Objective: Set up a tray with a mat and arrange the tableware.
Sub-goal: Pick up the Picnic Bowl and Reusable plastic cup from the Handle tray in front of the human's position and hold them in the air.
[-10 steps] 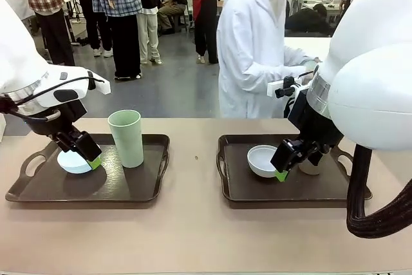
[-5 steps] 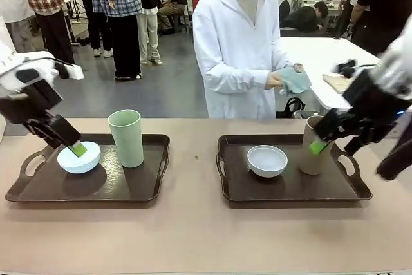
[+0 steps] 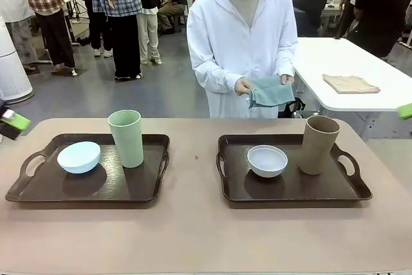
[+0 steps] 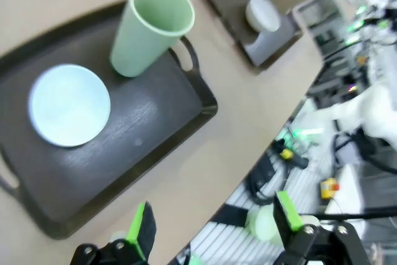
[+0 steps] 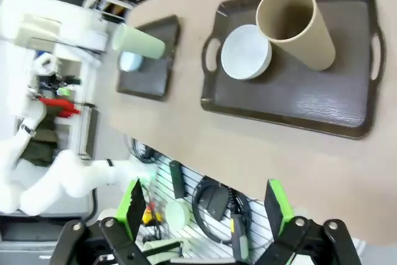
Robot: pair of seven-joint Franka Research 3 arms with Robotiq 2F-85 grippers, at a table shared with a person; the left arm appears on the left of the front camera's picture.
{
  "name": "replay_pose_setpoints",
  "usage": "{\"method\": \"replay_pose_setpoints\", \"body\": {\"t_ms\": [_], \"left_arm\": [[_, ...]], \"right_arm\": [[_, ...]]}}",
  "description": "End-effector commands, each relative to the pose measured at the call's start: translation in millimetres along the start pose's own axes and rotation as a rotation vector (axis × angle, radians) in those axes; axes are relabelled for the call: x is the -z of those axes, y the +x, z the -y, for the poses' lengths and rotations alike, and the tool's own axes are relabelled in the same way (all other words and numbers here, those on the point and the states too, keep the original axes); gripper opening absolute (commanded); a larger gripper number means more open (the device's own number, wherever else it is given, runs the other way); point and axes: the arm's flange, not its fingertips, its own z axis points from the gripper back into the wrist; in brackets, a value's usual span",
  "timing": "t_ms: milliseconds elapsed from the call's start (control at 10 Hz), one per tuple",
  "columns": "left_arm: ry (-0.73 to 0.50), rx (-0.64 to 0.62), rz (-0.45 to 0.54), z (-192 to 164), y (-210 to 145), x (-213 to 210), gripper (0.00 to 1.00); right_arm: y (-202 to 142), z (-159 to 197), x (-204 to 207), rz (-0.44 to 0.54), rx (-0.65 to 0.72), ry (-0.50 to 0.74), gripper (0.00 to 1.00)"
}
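**A:** How far along is it?

**B:** The tableware looks arranged. The pale blue bowl point(image 3: 78, 156) and green cup point(image 3: 126, 137) sit on the left tray point(image 3: 64, 188), lower left of the front view. The greyish-white bowl point(image 3: 267, 160) and brown cup point(image 3: 318, 144) sit on the right tray point(image 3: 290, 191). I see no mat under them. The person point(image 3: 244, 37) at upper middle holds a teal cloth point(image 3: 270, 91), maybe the mat, so I judge that step is left.

**A:** And the wrist views?

**B:** They look down into both cups, which are empty. The left claw point(image 4: 214, 221) and right claw point(image 5: 205, 206) are spread wide, holding nothing, high above the tabletop point(image 3: 193, 236). The front view gives the cloth.
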Motion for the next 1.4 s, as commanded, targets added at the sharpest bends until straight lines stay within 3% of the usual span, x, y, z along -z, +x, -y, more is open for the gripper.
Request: {"method": "replay_pose_setpoints", "body": {"t_ms": [0, 400, 700, 1200, 1300], "left_arm": [[-0.101, -0.029, 0.094, -30.9, -13.8, -26.0, 1.0], [-0.189, -0.121, 0.242, -65.0, -53.0, -56.3, 1.0], [-0.212, -0.144, 0.298, -68.0, -65.7, -58.8, 1.0], [-0.189, -0.143, 0.268, -68.4, -71.0, -61.2, 1.0], [-0.197, -0.162, 0.279, -66.5, -71.0, -65.1, 1.0]], "right_arm": [[-49.0, 29.2, 7.3, 0.064, -0.013, 0.143, 1.0], [-82.3, 73.7, -32.5, 0.178, 0.091, 0.233, 1.0], [-106.3, 96.5, -45.1, 0.219, 0.142, 0.28, 1.0], [-112.1, 101.2, -47.0, 0.215, 0.128, 0.261, 1.0], [-109.1, 111.5, -78.0, 0.219, 0.169, 0.262, 1.0]]}}
